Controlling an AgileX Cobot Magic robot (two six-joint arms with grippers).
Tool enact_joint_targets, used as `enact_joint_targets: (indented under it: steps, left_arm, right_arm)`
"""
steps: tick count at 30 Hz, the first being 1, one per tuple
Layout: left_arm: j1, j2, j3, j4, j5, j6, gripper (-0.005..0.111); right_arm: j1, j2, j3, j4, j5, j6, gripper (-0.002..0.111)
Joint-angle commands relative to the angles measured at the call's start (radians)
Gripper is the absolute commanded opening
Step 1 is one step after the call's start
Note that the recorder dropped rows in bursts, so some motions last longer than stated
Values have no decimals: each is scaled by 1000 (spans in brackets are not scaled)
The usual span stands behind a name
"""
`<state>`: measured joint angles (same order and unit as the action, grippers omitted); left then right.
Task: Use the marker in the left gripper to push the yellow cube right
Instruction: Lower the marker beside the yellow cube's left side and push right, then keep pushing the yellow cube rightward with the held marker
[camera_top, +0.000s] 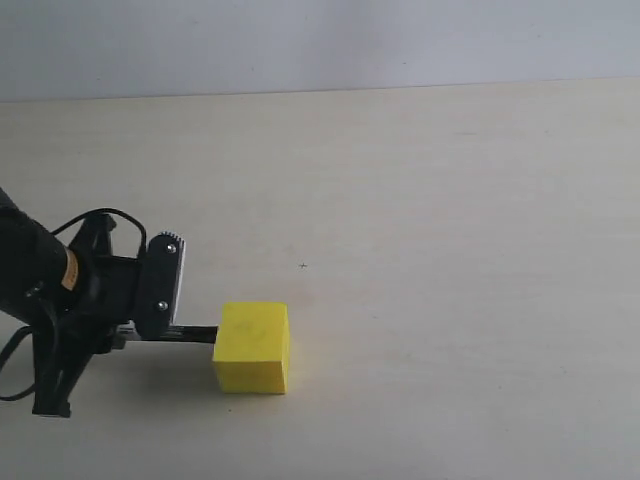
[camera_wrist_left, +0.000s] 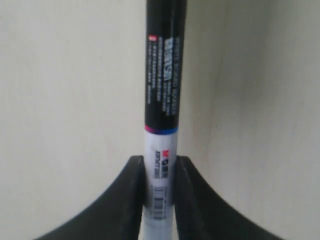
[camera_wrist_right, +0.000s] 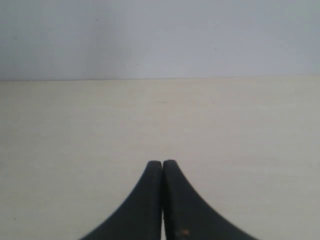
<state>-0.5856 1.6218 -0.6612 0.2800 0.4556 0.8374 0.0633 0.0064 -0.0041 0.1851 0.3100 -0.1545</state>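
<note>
The yellow cube (camera_top: 252, 347) sits on the pale table, low and left of centre in the exterior view. My left gripper (camera_top: 160, 300) is just to its left, low over the table. It is shut on the marker (camera_top: 195, 334), which lies level and points right. The marker's black end reaches the cube's left face and looks to be touching it. In the left wrist view the fingers (camera_wrist_left: 134, 190) clamp the white labelled barrel of the marker (camera_wrist_left: 162, 100); the cube is out of that view. My right gripper (camera_wrist_right: 162, 164) is shut and holds nothing.
The pale tabletop (camera_top: 450, 250) stretches right of the cube up to the grey wall (camera_top: 320, 40) at the back. A tiny dark speck (camera_top: 303, 266) marks the table above the cube. The right arm does not show in the exterior view.
</note>
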Motion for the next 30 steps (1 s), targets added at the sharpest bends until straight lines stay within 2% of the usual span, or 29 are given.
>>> enact_joint_targets:
  steps: [1, 8, 12, 15, 19, 30]
  left_arm:
    - [-79, 7, -5, -24, -42, -7, 0]
    - [-34, 7, -5, 6, 69, -11, 0]
    - [-32, 7, -5, -8, 43, -11, 0]
    - [-51, 7, -5, -63, -5, -11, 0]
    - [-113, 7, -5, -81, -14, -9, 0]
    - [-120, 7, -5, -55, 69, -12, 0]
  right_arm:
    - [-5, -6, 4, 0, -8, -9, 0]
    - [-5, -6, 4, 0, -8, -9, 0]
    - [-5, -6, 4, 0, -5, -9, 0]
    - [-5, -6, 4, 0, -5, -9, 0]
    - [-5, -6, 4, 0, -5, -9, 0]
    - [-5, -6, 4, 0, -5, -9, 0]
